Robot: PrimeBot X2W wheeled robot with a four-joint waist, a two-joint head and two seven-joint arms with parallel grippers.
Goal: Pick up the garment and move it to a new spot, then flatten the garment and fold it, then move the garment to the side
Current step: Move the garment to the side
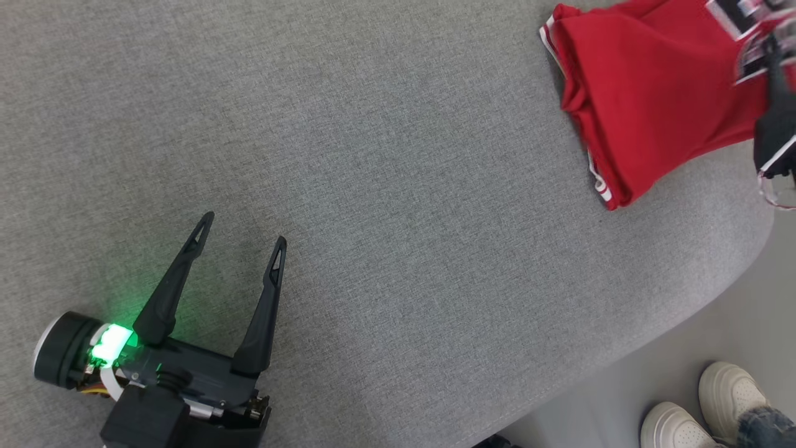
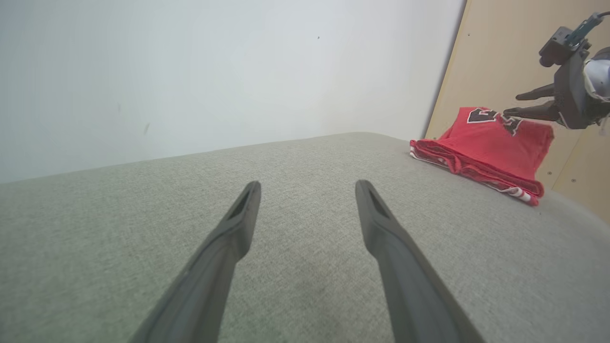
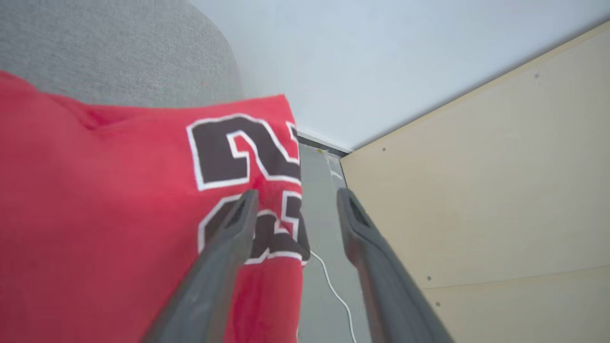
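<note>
a person's pale shoes (image 1: 731, 389) stand on the floor beside the grey cushion (image 1: 398, 218). a wood panel (image 3: 476, 190) and a white cable (image 3: 337, 296) lie past its edge. the folded red jersey (image 1: 647, 93) sits at the cushion's far right corner. the left gripper (image 1: 244, 229) hangs wide open over bare fabric, well apart from the jersey. the right gripper (image 3: 298, 194) is spread and empty, one finger over the jersey's number. in the head view it is blurred and cut off.

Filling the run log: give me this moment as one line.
garment: folded, right edge of cushion | left gripper: open, empty | right gripper: open, at garment
</note>
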